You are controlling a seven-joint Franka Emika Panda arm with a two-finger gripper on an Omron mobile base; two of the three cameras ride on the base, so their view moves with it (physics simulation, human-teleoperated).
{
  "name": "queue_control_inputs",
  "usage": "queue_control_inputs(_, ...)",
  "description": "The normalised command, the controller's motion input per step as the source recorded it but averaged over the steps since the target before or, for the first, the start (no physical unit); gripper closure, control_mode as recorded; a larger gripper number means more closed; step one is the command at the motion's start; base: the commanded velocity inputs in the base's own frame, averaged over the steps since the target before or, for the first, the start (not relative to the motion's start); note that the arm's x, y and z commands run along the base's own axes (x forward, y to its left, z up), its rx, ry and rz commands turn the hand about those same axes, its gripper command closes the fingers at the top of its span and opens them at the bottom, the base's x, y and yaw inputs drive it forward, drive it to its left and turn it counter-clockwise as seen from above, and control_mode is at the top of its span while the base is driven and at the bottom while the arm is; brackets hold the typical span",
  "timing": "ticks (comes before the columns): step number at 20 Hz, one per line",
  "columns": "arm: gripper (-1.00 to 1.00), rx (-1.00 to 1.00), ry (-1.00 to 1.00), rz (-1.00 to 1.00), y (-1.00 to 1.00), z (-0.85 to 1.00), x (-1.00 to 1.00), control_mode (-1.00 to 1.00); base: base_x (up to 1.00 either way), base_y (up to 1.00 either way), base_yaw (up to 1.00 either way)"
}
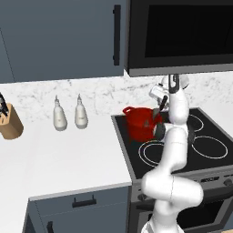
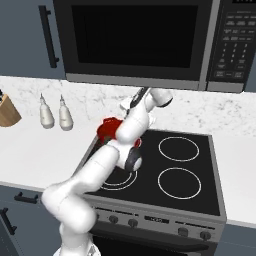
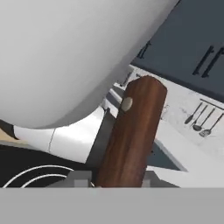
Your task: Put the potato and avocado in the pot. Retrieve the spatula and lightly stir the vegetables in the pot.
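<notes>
- The end effector [image 1: 160, 105] grips the spatula [image 3: 131, 135] by its brown handle, just above the pot [image 1: 142, 122] on the stove [image 2: 200, 200].
- Pot contents are hidden; stirring looks near or underway.

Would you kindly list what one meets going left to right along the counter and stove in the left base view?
knife block → first white bottle → second white bottle → pot → hand holding the spatula → right-hand burner rings.

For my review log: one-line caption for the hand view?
Gripper shut on the spatula's reddish-brown handle, stove burner rings below.
</notes>
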Motion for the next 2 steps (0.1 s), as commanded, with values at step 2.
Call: queue_control_inputs(2, 1.0, 0.17, -0.07, 0.19, -0.86, 0.03, 0.51, -1.0, 0.0, 0.0, 0.0)
